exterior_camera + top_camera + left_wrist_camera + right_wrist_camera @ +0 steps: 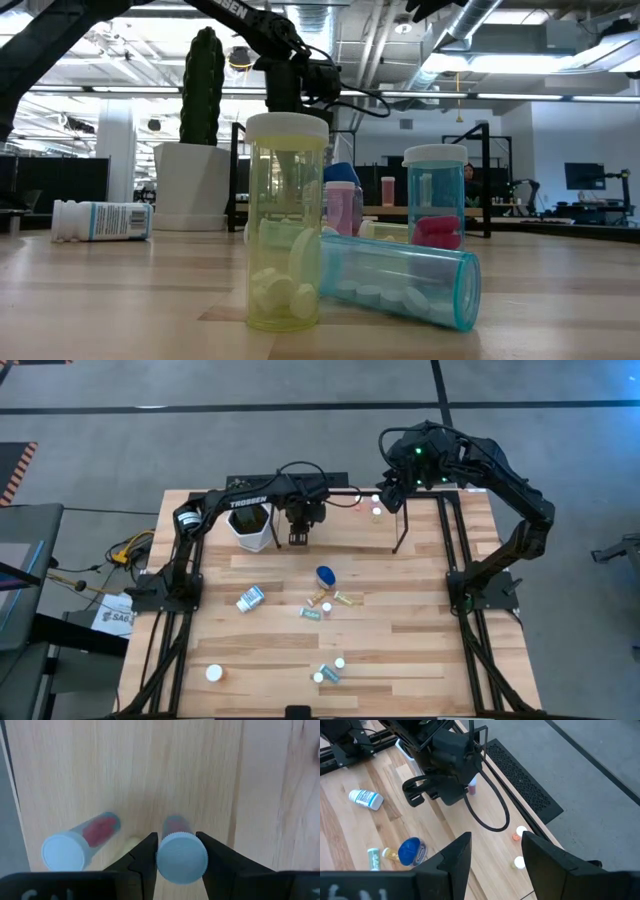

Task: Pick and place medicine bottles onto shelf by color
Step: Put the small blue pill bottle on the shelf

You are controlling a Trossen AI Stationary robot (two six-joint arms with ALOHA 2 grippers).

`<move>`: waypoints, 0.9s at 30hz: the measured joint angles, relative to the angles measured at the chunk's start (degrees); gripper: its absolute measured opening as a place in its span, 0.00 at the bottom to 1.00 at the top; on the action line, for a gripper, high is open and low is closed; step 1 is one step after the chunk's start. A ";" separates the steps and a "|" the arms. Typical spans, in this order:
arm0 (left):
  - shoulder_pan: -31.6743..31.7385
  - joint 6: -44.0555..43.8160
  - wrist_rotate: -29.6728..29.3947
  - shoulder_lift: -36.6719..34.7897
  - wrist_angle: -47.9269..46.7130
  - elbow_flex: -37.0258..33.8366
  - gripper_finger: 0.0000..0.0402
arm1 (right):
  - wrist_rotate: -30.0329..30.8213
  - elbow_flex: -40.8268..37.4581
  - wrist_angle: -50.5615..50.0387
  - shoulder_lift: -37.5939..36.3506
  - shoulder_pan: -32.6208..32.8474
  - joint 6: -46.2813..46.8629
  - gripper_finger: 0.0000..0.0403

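Observation:
My left gripper point(298, 538) points down over the shelf point(350, 525), beside the cactus pot point(250, 525). It is shut on a small white-capped bottle with pink contents point(181, 857). A second white-capped bottle with pink contents point(75, 845) stands close beside it on the shelf board point(200, 770). My right gripper point(492, 855) is open and empty, raised over the shelf's right end point(395, 490). Three small bottles point(376, 506) stand on the shelf there. Several more bottles lie on the table, among them a rounded blue one point(325, 575). My left gripper pinches the pink bottle between its two fingers at the white cap point(165, 862). The fingers come from above, pointing down. The bottle is upright under them point(472, 785). I cannot tell whether its bottom touches the shelf board.
On the table lie a white bottle point(250, 598), a teal one and amber ones point(330, 603) at the middle, and teal and white-capped ones near the front edge point(328, 673). A lone white cap point(214, 673) shows at the front left. Thin black shelf posts point(400, 545) stand near both grippers.

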 joint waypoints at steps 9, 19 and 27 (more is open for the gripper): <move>0.11 -1.81 0.00 0.00 0.01 0.00 0.35 | -0.01 0.00 0.00 0.00 0.00 0.00 0.49; 0.11 -4.83 -1.47 0.04 -1.91 2.71 0.40 | -0.01 0.00 0.00 0.00 0.00 0.00 0.49; -0.20 -5.98 -1.33 0.04 -8.20 8.66 0.41 | -0.01 0.00 -0.01 0.00 0.01 0.00 0.49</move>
